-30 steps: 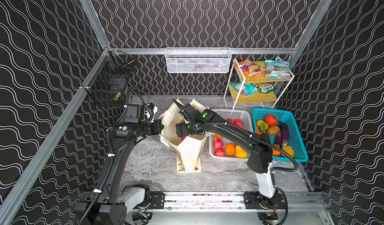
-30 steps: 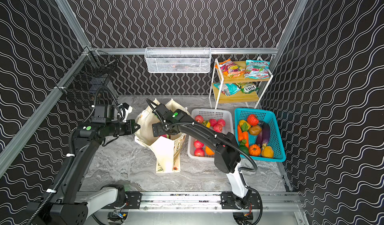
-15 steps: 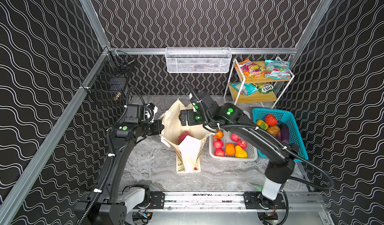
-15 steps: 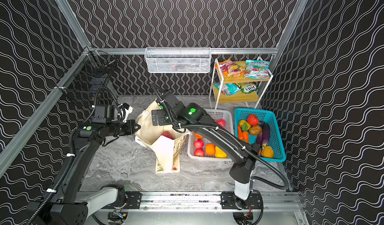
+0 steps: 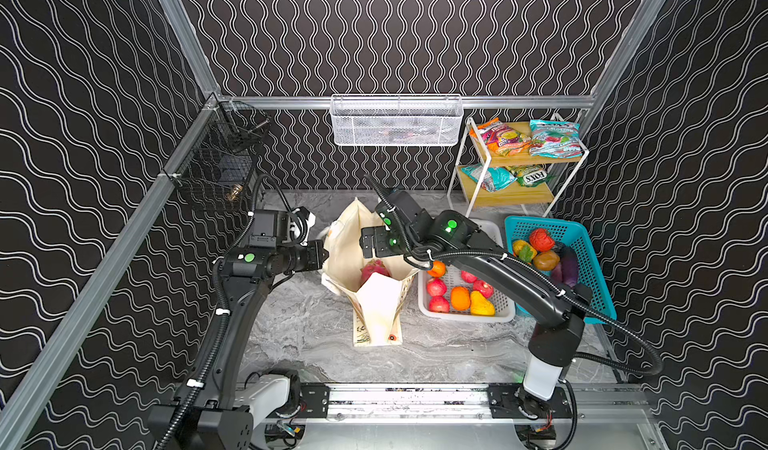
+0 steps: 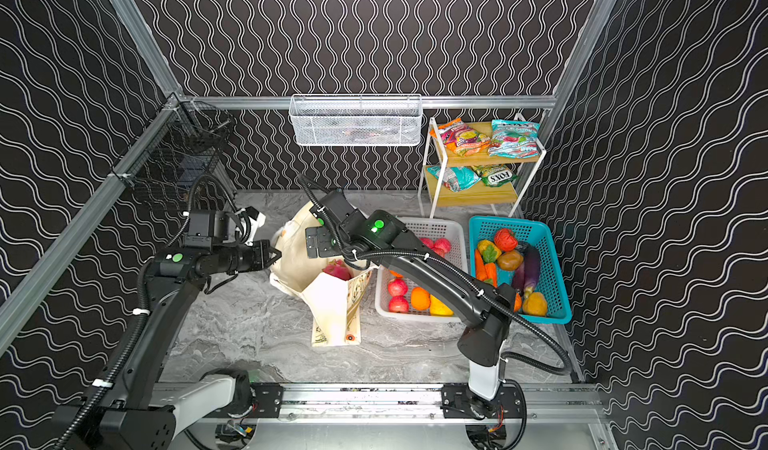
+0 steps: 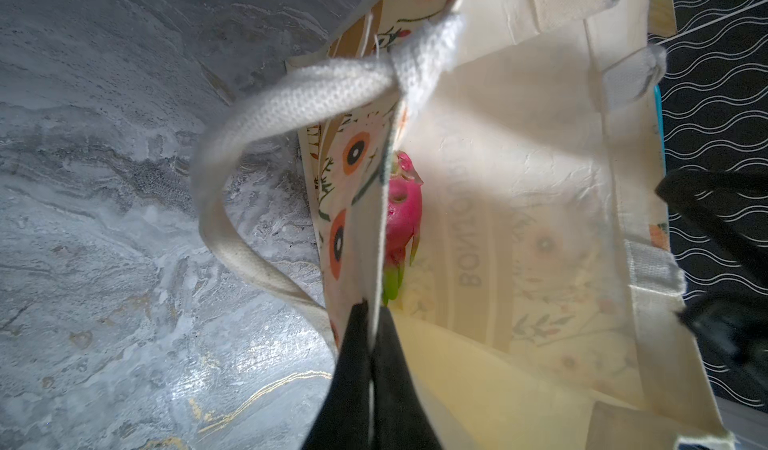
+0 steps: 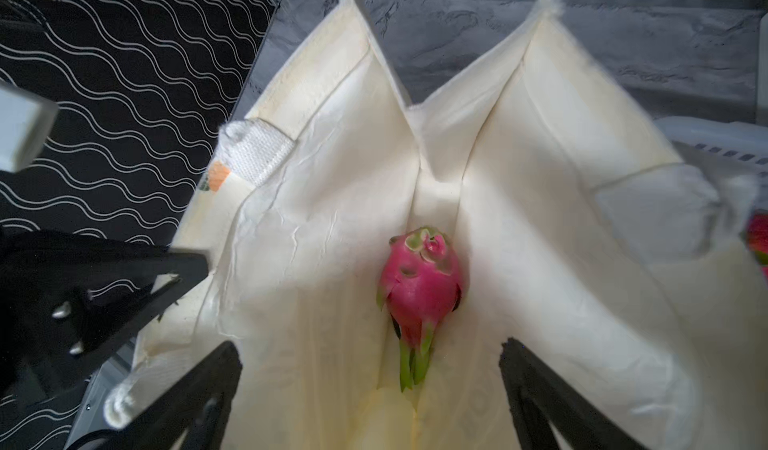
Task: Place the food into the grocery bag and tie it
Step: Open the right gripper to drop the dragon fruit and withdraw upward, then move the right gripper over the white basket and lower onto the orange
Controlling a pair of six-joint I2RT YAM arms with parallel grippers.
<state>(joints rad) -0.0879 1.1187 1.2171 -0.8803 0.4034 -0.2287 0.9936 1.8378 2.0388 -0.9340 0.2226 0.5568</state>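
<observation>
**One fruit in the bag, both pincers at its mouth**

One dragon fruit (image 8: 419, 290) lies at the bottom of the bag (image 5: 349, 244), magenta with its green tips toward my right wrist camera. The bag stands open near the middle of the counter (image 5: 311, 331), with its near side folded down toward the front edge.

My left pincer (image 7: 370, 315) is closed tight on the bag's rim on the left side. The cloth is pinched between both fingers, and a white strap (image 7: 291, 94) loops out just beside them.

My right pincer (image 8: 370, 344) is spread wide and holds nothing. It hangs over the bag's mouth, clear of the fruit, which shows between the two fingers in the right wrist view. In both top views its body sits above the bag's right side (image 6: 299, 256).

Toward the right edge, the white basket (image 5: 465, 317) is just beside the bag and has an orange (image 5: 460, 298) in it. The teal basket (image 5: 598, 269) beyond it holds a red ribbed fruit (image 5: 541, 239). In the far right corner, the shelf (image 5: 511, 196) has a teal packet (image 5: 486, 176) on its lower tier.
</observation>
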